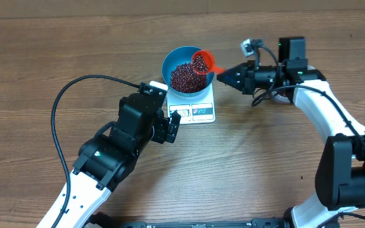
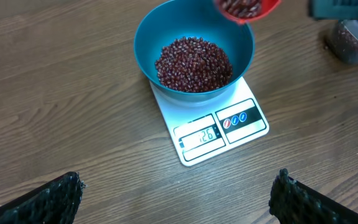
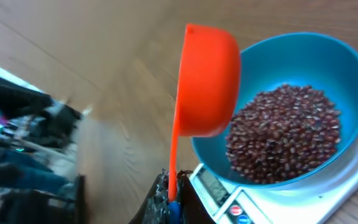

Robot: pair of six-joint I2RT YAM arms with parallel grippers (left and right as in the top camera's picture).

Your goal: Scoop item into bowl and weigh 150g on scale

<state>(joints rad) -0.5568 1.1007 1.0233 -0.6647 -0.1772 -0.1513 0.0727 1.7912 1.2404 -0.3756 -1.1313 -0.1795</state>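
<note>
The right gripper (image 1: 224,77) clamps the handle of the orange scoop (image 1: 203,62), which is tipped over the blue bowl (image 1: 172,59) of beans (image 1: 185,77). The bowl sits on the scale (image 1: 201,113) toward the table's (image 1: 43,50) far edge. The left gripper (image 1: 173,123) hovers nearby, its fingers spread wide.

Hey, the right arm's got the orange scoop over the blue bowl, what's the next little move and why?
Probably tip the scoop slightly with the right gripper so its beans trickle into the bowl. The scoop sits loaded over the bowl's rim, and the scale display seems to read 126, short of 150, so a slow pour looks safer than dumping everything.
</note>
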